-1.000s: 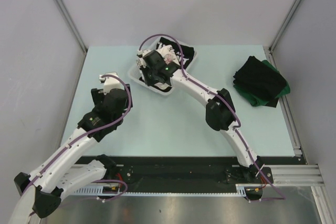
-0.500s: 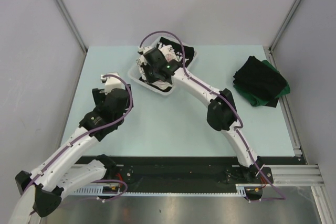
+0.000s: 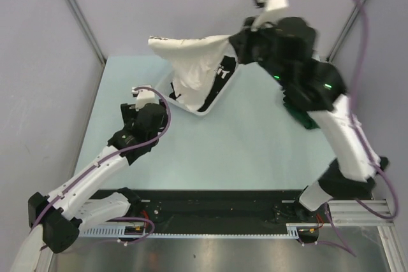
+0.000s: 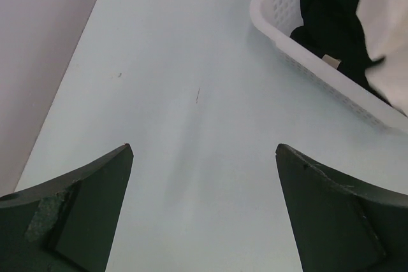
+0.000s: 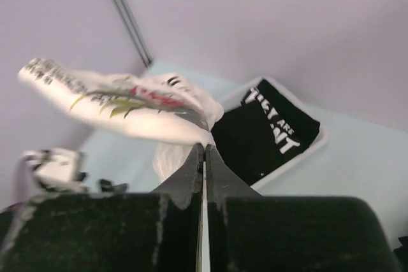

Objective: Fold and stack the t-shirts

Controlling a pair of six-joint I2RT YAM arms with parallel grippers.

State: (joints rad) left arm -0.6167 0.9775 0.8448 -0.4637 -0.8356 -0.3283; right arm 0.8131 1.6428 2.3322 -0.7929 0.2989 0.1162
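Above table (image 3: 223, 151), right jaws pinch white floral t-shirt (image 3: 191, 62).

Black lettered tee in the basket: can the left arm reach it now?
Probably, awkwardly. The left gripper is open beside the basket, but the white tee hanging from the right gripper dangles between it and the black lettered tee.

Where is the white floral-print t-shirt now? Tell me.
Top view: the white floral-print t-shirt hangs mid-air at the far middle of the table, pinched in the right tool, over the white plastic mesh basket.
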